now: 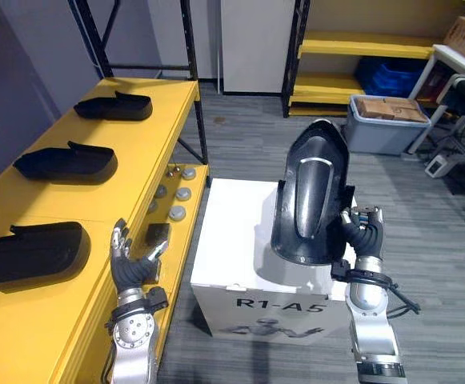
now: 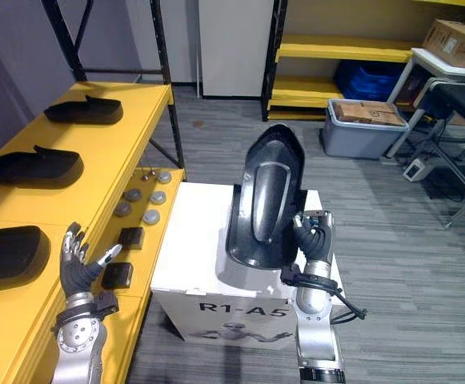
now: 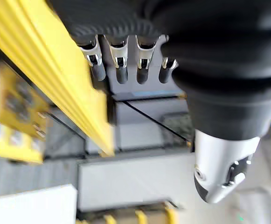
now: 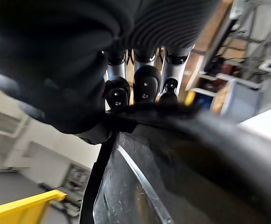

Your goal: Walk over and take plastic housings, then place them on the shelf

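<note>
Currently the right robot hand (image 1: 362, 232) is closed on a glossy black plastic housing (image 1: 310, 196), fingers & thumb curled round its lower side edge. In the right wrist view the dark fingertips (image 4: 146, 88) hook over that rim. The housing is held upright over a white cardboard box (image 1: 232, 240) w/ black print on the front. Can't tell whether its bottom edge touches the box top.

It's a long curved shell, rounded at the top and wider lower down. A raised, lighter grey band runs down the middle of its face, and the surface shows bright reflections.

The left robot hand (image 1: 132, 264) is open, fingers straight & spread, thumb apart, holding nothing. It's raised by the front edge of the yellow metal shelf (image 1: 96, 200).

Three black plastic housings (image 1: 66, 163) lie flat in a row on the shelf top, well apart from each other: one near (image 1: 28, 252), one mid, one far (image 1: 114, 106). On a lower yellow ledge between shelf & box sit small grey round discs (image 1: 176, 194) and a small black block (image 1: 158, 234).

Further off, a grey plastic bin (image 1: 384, 136) w/ brown cardboard inside stands on the grey floor.
</note>
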Robot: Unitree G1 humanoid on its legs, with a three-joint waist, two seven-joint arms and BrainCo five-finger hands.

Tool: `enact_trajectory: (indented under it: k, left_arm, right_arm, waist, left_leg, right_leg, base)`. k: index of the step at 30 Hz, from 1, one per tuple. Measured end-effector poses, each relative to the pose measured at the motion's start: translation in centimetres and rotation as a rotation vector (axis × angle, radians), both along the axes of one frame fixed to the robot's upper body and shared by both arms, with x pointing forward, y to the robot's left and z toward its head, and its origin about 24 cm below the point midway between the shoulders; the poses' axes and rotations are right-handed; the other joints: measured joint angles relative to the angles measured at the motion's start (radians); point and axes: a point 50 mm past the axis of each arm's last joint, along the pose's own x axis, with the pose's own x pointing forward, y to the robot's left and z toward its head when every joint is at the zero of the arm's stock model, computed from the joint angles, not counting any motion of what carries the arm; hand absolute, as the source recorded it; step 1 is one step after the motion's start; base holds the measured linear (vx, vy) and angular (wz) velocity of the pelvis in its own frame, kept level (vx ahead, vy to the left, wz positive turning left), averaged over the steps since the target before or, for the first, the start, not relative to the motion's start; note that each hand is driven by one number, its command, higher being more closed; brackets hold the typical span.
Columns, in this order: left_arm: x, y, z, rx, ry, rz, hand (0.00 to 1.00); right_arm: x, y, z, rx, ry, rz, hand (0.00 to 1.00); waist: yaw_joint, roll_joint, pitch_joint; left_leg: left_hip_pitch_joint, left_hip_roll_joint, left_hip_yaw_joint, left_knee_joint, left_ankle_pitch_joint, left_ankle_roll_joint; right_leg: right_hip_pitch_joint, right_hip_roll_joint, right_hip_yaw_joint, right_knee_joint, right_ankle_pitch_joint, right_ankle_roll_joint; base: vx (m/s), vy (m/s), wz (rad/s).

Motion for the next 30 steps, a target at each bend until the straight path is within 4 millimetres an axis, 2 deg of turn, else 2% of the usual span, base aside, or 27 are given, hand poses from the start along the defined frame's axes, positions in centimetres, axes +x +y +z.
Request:
enact_trajectory:
  k: [6, 11, 21, 22, 24, 28, 29, 30]
  left_arm:
    - [1.3, -4.2, 1.0, -0.057, -0.046, -0.219, 0.00]
    - [2.1, -5.9, 0.5, -0.125, -0.023, -0.332, 0.00]
    - [3.2, -8.8, 0.6, -0.205, -0.007, -0.476, 0.00]
    - [3.3, -8.9, 0.4, -0.202, 0.004, -0.481, 1.00]
    - [3.4, -8.8, 0.1, -0.235, 0.020, -0.474, 1.00]
    - [3.5, -8.6, -0.1, -0.263, 0.031, -0.469, 1.00]
    - [3.6, -8.5, 0.0, -0.268, 0.027, -0.467, 1.00]
    - [3.7, -8.4, 0.1, -0.263, 0.026, -0.462, 1.00]
  right_arm:
    - [-0.1, 3.0, 1.8, -0.051, -0.091, 0.121, 1.00]
    - [0.2, 4.8, 2.8, -0.084, -0.140, 0.197, 1.00]
    - [-0.2, 7.9, 3.1, -0.140, -0.157, 0.351, 1.00]
    - [-0.2, 8.1, 3.2, -0.148, -0.160, 0.357, 1.00]
    - [-0.3, 8.4, 3.1, -0.182, -0.166, 0.379, 1.00]
    - [-0.5, 8.6, 2.9, -0.204, -0.164, 0.399, 1.00]
    - [-0.5, 8.6, 2.9, -0.208, -0.163, 0.401, 0.00]
    - [-0.5, 8.6, 2.9, -0.215, -0.163, 0.406, 0.00]
  waist:
    - [-0.002, -0.001, -0.012]
    - [-0.002, -0.002, -0.019]
    - [-0.004, -0.002, -0.037]
    - [-0.011, -0.002, -0.040]
    - [-0.022, -0.002, -0.041]
    - [-0.025, -0.001, -0.041]
    - [-0.025, -0.001, -0.042]
    - [-0.025, -0.001, -0.042]
  left_leg:
    - [0.000, 0.000, 0.003, 0.000, 0.000, 0.001]
    - [0.000, 0.001, 0.011, 0.000, 0.000, 0.001]
    - [-0.002, 0.003, 0.018, 0.000, 0.000, 0.002]
    - [-0.002, 0.003, 0.018, 0.000, 0.000, 0.002]
    - [-0.003, 0.003, 0.018, 0.000, 0.000, 0.002]
    - [-0.004, 0.003, 0.019, 0.000, 0.000, 0.002]
    - [-0.005, 0.004, 0.019, 0.000, 0.000, 0.002]
    - [-0.005, 0.004, 0.019, 0.000, 0.000, 0.002]
  right_leg:
    - [-0.002, 0.002, 0.003, 0.000, -0.002, 0.004]
    - [-0.005, 0.005, 0.012, 0.000, 0.002, -0.001]
    - [-0.015, 0.009, 0.031, 0.000, 0.010, -0.009]
    - [-0.016, 0.009, 0.032, 0.000, 0.010, -0.009]
    - [-0.016, 0.009, 0.032, 0.000, 0.011, -0.009]
    - [-0.018, 0.010, 0.035, 0.000, 0.013, -0.009]
    - [-0.019, 0.010, 0.035, 0.000, 0.015, -0.009]
    - [-0.019, 0.010, 0.035, 0.000, 0.015, -0.010]
  base:
    - [0.00, 0.000, 0.00]
    - [0.01, 0.020, -0.05]
    - [0.02, 0.013, -0.05]
    - [0.00, 0.000, 0.00]
    - [0.02, 0.031, -0.01]
    - [0.00, 0.008, -0.01]
    - [0.00, 0.000, 0.00]
    - [0.00, 0.000, 0.00]
